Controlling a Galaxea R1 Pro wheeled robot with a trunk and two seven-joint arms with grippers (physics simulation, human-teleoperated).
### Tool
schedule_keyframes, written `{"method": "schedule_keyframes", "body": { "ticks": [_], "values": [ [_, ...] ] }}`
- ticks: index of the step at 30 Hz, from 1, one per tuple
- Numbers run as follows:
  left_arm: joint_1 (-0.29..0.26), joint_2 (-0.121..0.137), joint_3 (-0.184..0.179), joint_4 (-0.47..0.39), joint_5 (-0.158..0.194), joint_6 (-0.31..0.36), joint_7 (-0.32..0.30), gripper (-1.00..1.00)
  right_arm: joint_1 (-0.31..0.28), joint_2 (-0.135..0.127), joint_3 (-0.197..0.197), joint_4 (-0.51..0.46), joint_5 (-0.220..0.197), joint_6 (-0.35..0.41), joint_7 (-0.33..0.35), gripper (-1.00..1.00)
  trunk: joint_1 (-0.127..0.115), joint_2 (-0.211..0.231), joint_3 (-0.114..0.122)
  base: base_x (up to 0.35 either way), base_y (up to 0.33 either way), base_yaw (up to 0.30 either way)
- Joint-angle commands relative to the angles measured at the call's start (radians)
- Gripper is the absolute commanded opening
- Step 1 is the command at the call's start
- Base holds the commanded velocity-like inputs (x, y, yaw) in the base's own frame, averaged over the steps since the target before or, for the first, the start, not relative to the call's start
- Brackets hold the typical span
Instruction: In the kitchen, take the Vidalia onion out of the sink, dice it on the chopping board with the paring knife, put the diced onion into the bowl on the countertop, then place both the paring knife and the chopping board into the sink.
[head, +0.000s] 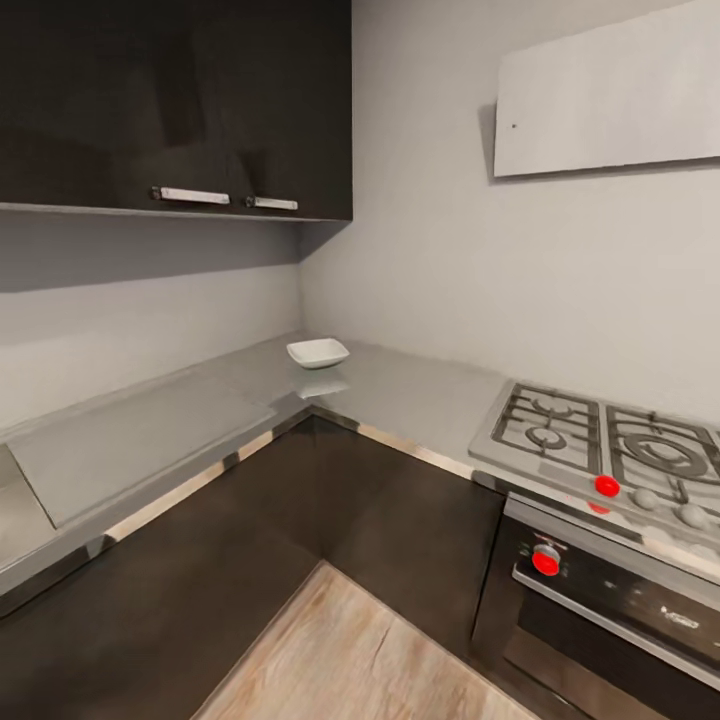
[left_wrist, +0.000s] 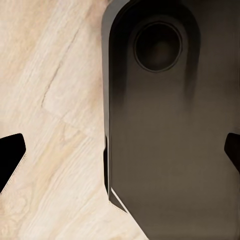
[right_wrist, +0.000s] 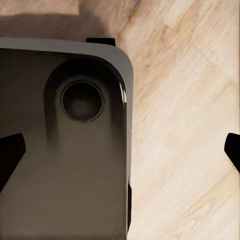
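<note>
With both tools spread and empty over the pale wooden floor (left_wrist: 55, 100), the step is best done by steering toward the grey brushed-metal table (head: 400, 395) carrying the white shallow bowl (head: 318, 352), turning left to seek the sink.

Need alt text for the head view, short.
A white bowl sits in the corner of an L-shaped grey countertop above dark cabinets. A gas stove with red knobs stands at the right, dark wall cabinets hang upper left, wooden floor below.

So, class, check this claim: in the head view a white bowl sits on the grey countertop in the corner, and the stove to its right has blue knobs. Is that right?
Not quite. The head view shows the stove with red knobs, not blue. The rest holds: the white bowl sits on the grey countertop in the corner, and the stove is to its right.
</note>
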Motion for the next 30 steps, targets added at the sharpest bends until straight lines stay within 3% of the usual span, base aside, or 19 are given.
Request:
{"method": "schedule_keyframes", "body": {
  "ticks": [1, 15, 30],
  "values": [
    [0.0, 0.0, 0.001, -0.002, 0.0, -0.001, -0.001, 1.0, -0.001, 0.0, 0.0, 0.002, 0.0, -0.004, 0.0, 1.0, 0.001, 0.0, -0.001, 0.319, 0.0, 0.0],
    [0.001, -0.008, 0.0, -0.002, 0.0, -0.004, -0.001, 1.0, -0.001, 0.0, 0.0, 0.003, 0.0, -0.004, 0.0, 1.0, 0.001, 0.0, -0.001, 0.073, 0.0, 0.0],
    [0.0, -0.012, 0.0, -0.003, 0.0, -0.002, 0.0, 1.0, -0.001, 0.0, 0.0, 0.003, 0.0, -0.004, 0.0, 1.0, -0.057, 0.105, 0.046, 0.0, 0.0, 0.0]
  ]
}}
